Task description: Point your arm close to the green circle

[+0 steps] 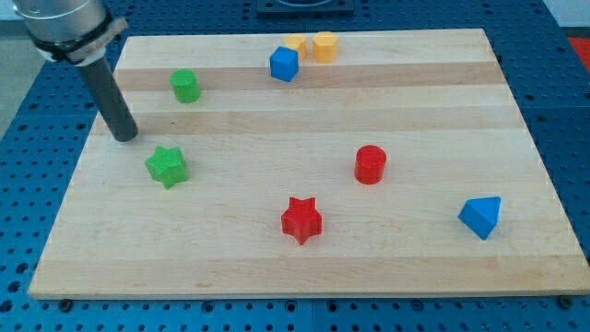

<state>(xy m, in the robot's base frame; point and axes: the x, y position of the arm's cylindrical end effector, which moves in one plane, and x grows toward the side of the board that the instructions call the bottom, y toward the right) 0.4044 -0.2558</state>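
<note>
The green circle [186,86] is a short green cylinder at the view's upper left of the wooden board [304,267]. My tip [125,137] rests on the board near its left edge, below and to the left of the green circle, apart from it. A green star [167,166] lies just below and to the right of the tip, also not touching it. The dark rod rises from the tip toward the view's top left.
A blue cube [284,64] and two yellow blocks [324,46] [295,44] sit at the top middle. A red cylinder [370,164] is right of centre, a red star [301,219] at the bottom middle, a blue triangular block [481,217] at the lower right.
</note>
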